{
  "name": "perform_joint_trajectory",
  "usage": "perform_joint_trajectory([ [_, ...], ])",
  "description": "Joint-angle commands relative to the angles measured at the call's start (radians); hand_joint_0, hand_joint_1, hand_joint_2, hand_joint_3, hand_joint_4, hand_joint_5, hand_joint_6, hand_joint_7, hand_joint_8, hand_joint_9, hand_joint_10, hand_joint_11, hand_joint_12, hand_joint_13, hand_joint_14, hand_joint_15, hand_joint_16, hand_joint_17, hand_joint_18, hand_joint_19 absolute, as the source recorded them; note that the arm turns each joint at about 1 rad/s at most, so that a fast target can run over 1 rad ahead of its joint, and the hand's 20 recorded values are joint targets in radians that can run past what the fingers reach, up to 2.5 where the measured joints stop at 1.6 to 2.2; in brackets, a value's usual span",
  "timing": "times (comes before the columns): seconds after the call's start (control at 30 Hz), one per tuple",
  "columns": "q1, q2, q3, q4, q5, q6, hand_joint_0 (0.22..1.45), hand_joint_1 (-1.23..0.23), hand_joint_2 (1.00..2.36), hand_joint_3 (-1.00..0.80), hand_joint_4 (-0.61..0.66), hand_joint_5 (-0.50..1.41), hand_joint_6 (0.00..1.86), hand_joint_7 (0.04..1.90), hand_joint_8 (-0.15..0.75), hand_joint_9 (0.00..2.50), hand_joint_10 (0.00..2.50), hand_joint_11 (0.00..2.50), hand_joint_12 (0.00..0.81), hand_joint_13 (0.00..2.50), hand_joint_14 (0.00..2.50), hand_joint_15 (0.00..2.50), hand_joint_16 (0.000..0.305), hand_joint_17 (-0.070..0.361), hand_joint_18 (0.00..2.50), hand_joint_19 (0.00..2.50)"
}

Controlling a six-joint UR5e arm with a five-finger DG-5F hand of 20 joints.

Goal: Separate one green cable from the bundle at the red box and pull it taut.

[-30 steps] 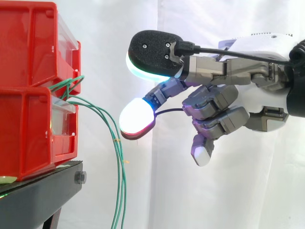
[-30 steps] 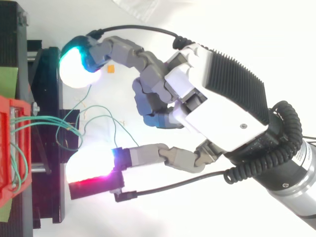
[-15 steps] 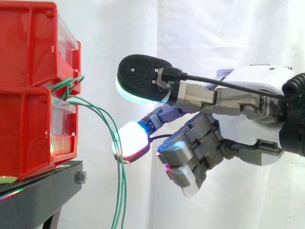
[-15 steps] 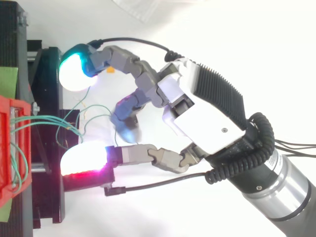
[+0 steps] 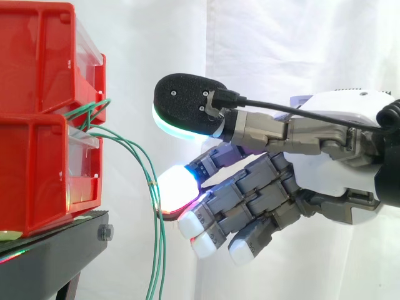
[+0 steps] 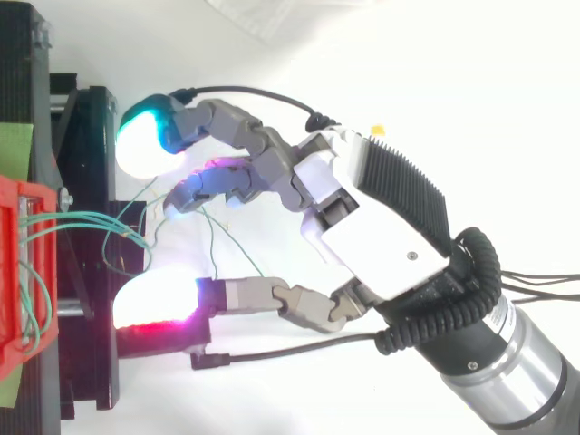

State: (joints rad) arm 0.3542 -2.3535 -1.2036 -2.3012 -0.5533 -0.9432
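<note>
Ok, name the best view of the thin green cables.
Side view: the thin green cables leave the red plastic bins and hang down beside the hand. The top view shows foreshortened loops beneath it.

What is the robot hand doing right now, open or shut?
Robot hand: open, fingers stretched toward the thin green cables hanging from the red plastic bins, holding nothing.

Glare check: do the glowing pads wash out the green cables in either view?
Side view: the green cables read clearly against the curtain; the pad of the hand beside them glares white; faint coloured glints on the black stand edge. Top view: two pads blow out to white, and the cables fade against the white ground between them.
</note>
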Motion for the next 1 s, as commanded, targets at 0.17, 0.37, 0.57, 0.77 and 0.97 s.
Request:
perform_joint_trajectory([
  [0.17,0.034,0.0,0.019,0.006,0.069,0.0,0.34,-0.58,1.0,-0.5,0.38,-0.09,0.5,0.85,0.407,0.8,0.01,0.41,0.506,0.66,0.01,0.42,0.099,0.222,0.91,0.44],
  [0.37,0.048,0.0,0.024,0.02,0.101,-0.002,0.34,-0.57,1.0,-0.5,0.38,-0.09,0.5,0.85,0.402,0.81,0.02,0.41,0.495,0.65,0.01,0.44,0.098,0.221,0.89,0.46],
  [0.57,0.048,-0.001,0.024,0.029,0.104,-0.012,0.34,-0.57,1.0,-0.5,0.38,-0.09,0.5,0.84,0.401,0.8,0.01,0.42,0.49,0.64,0.01,0.44,0.098,0.221,0.88,0.46],
  [0.77,0.052,-0.018,0.032,0.088,0.121,-0.054,0.34,-0.57,1.0,-0.5,0.37,-0.09,0.5,0.83,0.395,0.8,0.01,0.42,0.487,0.64,0.02,0.45,0.098,0.221,0.86,0.46],
  [0.97,0.052,-0.049,0.073,0.104,0.122,-0.072,0.34,-0.57,1.0,-0.5,0.37,-0.09,0.5,0.83,0.396,0.8,0.01,0.43,0.487,0.64,0.01,0.46,0.098,0.221,0.85,0.47],
])
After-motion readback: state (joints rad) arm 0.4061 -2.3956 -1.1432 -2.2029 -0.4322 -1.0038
